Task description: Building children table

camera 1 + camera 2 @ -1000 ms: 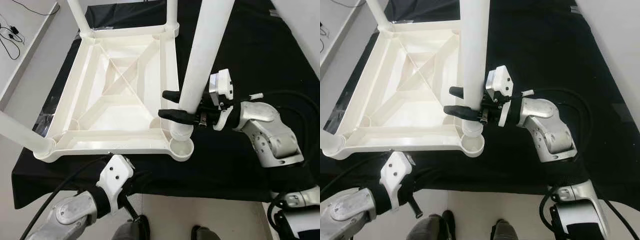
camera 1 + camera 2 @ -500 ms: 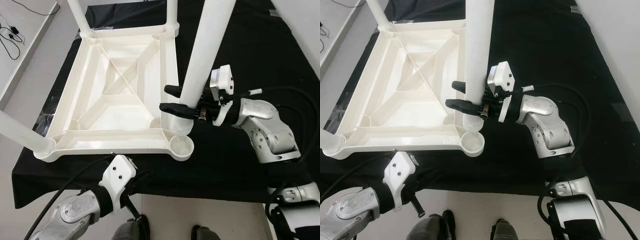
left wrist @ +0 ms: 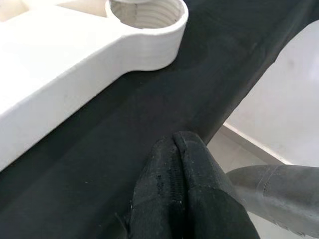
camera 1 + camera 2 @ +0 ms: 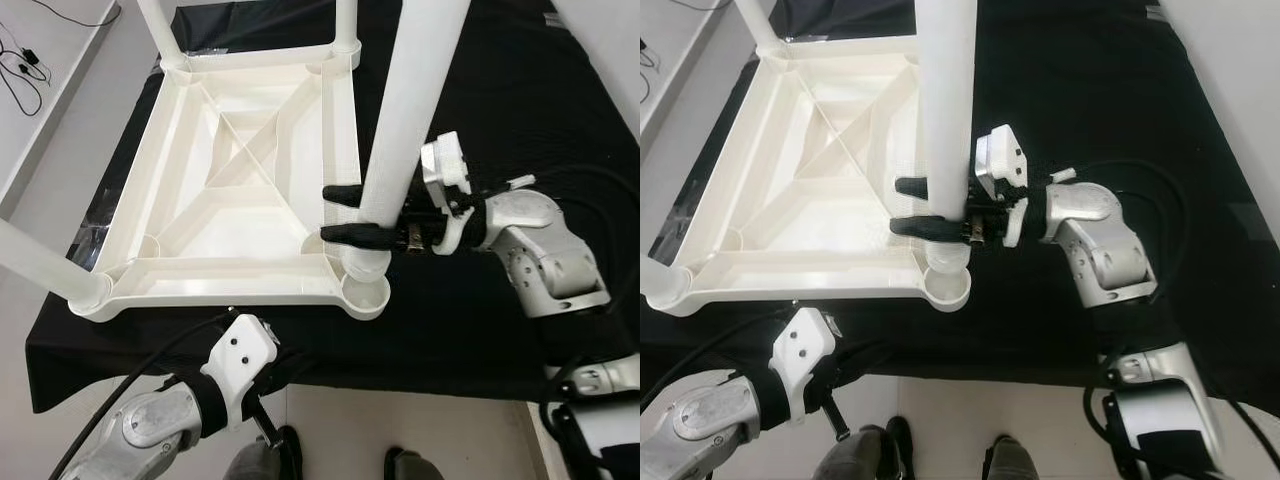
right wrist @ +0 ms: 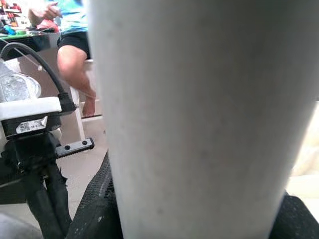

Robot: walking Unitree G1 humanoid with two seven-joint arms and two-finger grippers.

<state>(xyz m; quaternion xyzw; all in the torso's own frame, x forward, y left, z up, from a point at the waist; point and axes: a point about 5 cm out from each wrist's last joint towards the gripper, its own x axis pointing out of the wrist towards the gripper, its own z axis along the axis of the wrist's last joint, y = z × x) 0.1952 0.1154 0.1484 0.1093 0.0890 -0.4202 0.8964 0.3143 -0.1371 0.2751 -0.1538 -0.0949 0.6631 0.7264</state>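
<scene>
Since a second ago my right gripper (image 4: 342, 213) has carried the white leg (image 4: 400, 130) a touch sideways, fingers clamped round it | leg foot sits just beside the empty corner socket (image 4: 365, 293) of the upturned tabletop (image 4: 240, 190) | step: seating the fourth leg | next: I judge it needs shifting over the socket, then a push down | left gripper (image 3: 182, 194) pressed together, idle at the black cloth (image 3: 99, 149) edge.

White plastic table top (image 4: 240, 180) lies upside-down; white leg (image 4: 405, 110) stands near its corner socket (image 4: 365, 292).
</scene>
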